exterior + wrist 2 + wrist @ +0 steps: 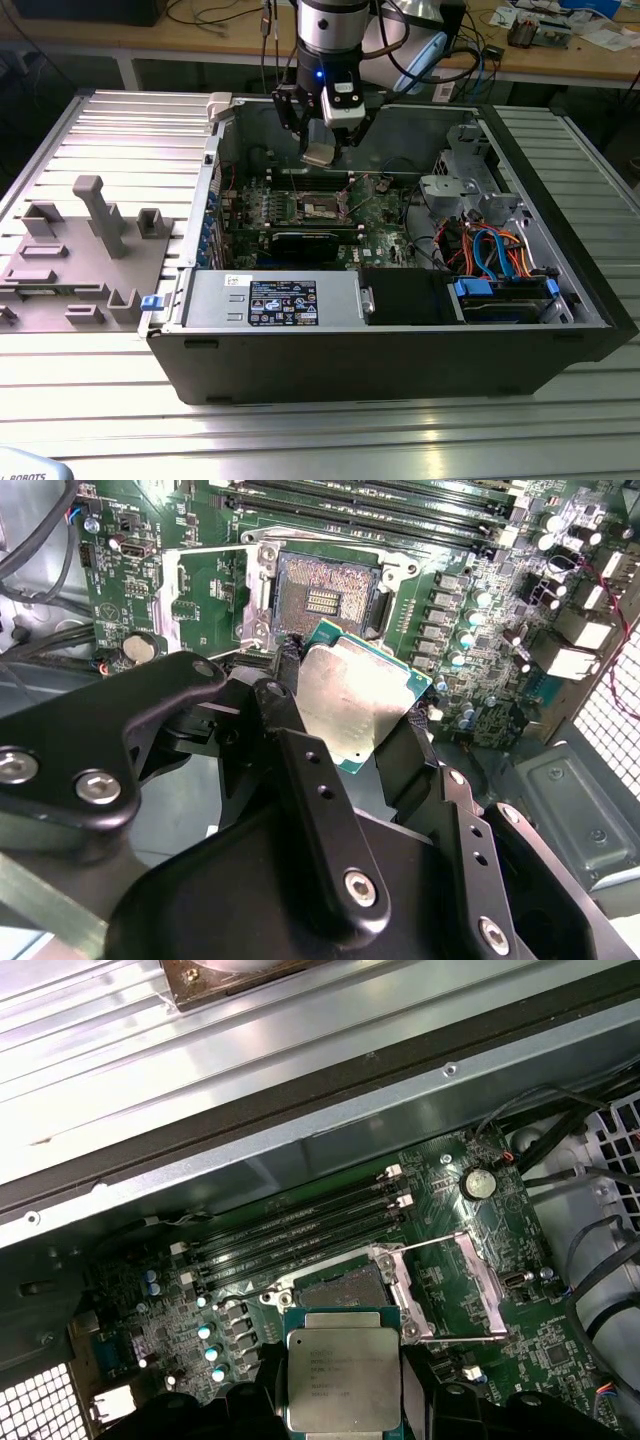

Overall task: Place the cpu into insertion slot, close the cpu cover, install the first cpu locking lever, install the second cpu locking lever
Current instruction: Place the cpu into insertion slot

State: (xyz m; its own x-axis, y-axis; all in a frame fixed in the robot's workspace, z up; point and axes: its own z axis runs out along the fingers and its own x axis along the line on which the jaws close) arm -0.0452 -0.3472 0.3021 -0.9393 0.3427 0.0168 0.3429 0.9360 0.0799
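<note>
You're seeing the cpu (350, 705), a flat square chip with a silvery-grey face and a green rim, being held in the hand (345, 730), which is clamping two opposite edges. It is hanging above the green motherboard (200, 580), apart from the insertion slot (325, 600). That slot is lying bare, its dark metal-rimmed square recess showing. The cpu cover (252, 592), a thin silvery windowed frame, is sitting swung open beside the slot.

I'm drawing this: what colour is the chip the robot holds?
The cpu is silvery-grey with a green rim, clearest in the first wrist view.
</note>
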